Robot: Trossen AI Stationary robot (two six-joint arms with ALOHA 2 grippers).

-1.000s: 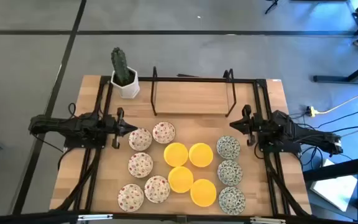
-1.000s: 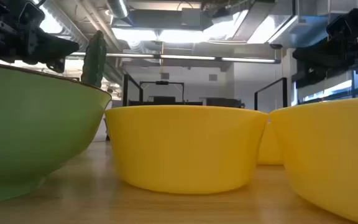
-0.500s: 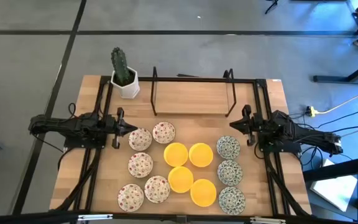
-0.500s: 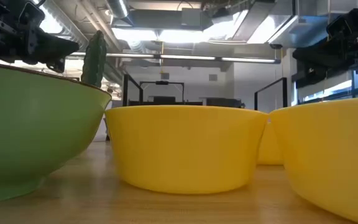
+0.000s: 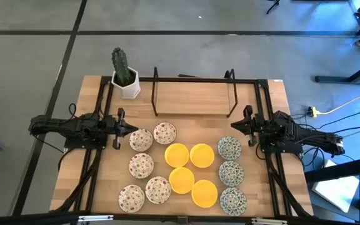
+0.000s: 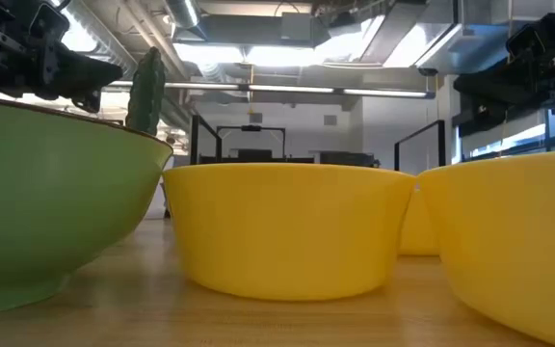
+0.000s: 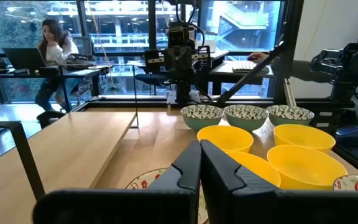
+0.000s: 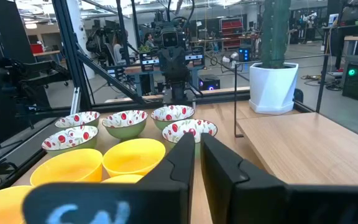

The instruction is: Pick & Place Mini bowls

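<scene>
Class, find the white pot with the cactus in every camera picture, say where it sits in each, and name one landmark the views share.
High view: cactus pot at the table's far left corner.
Low view: only the green cactus shows, upper left, above a green bowl rim.
Left wrist view: not in it.
Right wrist view: pot upper right, on the table's edge.
Shared landmark: the yellow bowls.

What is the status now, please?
Both arms wait at table sides: left gripper shut, right gripper nearly shut, both empty. Twelve bowls untouched on the table. Nothing in the way.
</scene>
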